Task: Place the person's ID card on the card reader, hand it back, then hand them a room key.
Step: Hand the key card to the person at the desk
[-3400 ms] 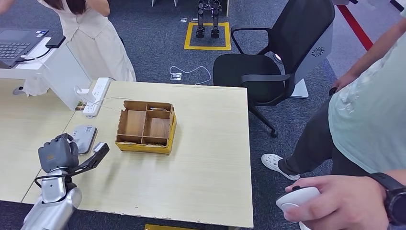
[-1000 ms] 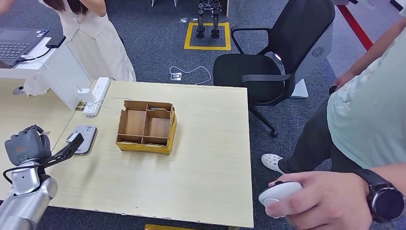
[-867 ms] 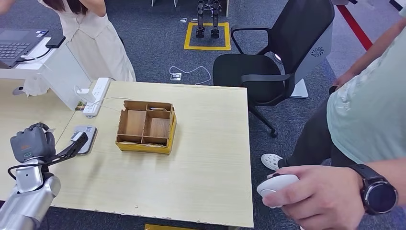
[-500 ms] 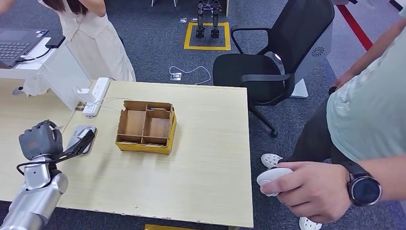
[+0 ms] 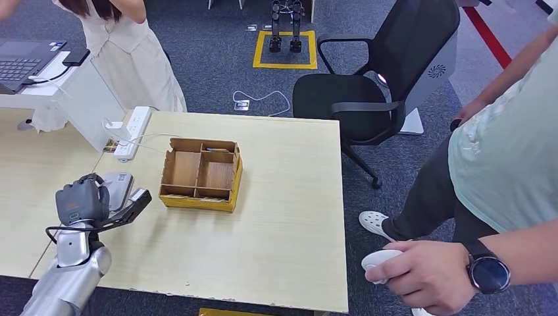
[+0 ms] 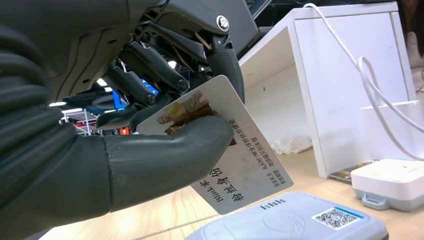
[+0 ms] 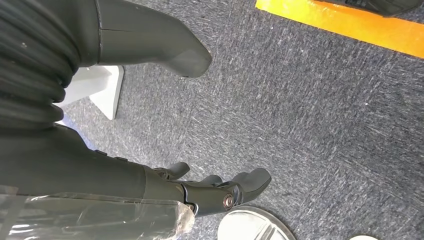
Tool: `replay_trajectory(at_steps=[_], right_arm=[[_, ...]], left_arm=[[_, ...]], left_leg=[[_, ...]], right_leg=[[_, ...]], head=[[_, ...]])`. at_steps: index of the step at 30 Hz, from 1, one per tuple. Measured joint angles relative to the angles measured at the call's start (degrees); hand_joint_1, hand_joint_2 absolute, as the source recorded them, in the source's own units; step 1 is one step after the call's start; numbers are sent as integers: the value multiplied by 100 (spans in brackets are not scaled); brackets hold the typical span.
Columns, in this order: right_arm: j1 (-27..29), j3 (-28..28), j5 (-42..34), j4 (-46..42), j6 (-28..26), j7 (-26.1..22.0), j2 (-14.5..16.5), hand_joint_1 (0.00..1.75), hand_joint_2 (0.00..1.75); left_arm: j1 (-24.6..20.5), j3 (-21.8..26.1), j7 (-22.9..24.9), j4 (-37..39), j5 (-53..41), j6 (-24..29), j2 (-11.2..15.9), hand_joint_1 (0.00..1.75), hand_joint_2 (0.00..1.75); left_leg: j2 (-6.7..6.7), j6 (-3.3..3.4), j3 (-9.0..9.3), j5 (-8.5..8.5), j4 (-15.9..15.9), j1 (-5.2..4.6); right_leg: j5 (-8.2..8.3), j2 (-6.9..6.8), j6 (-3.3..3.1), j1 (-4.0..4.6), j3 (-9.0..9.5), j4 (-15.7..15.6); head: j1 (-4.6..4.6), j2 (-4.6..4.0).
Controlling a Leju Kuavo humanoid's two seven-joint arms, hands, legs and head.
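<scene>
Head view: looks from high, forward and down, over the whole table and the carpet behind it.
Left wrist view: very near behind the left hand, low over the table, facing the white stand.
Right wrist view: near behind the right hand, facing down to the carpet.
Shared part: head and left wrist views both show the card reader, the left hand and the white stand.

This is an office or lab. Grey carpet covers the floor, a black swivel chair stands by the wooden bench, and a laptop sits nearby. Yellow tape marks a square on the carpet.
</scene>
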Motion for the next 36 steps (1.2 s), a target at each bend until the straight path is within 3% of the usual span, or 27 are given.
replay_trajectory(at_steps=[18, 36], right_arm=[[-23, 110, -74, 5, -41, -4, -24, 0, 175], [-73, 201, -140, 5, -77, 15, -39, 0, 175]], left_arm=[[417, -184, 317, 67, -433, -33, -113, 175, 175], [446, -184, 289, 106, -450, -34, -171, 175, 175]], left_leg=[[-2, 0, -1, 0, -1, 0], [-3, 2, 0, 2, 0, -1]], right_leg=[[0, -2, 0, 0, 1, 0], [0, -2, 0, 0, 1, 0]], head=[[1, 0], [0, 0]])
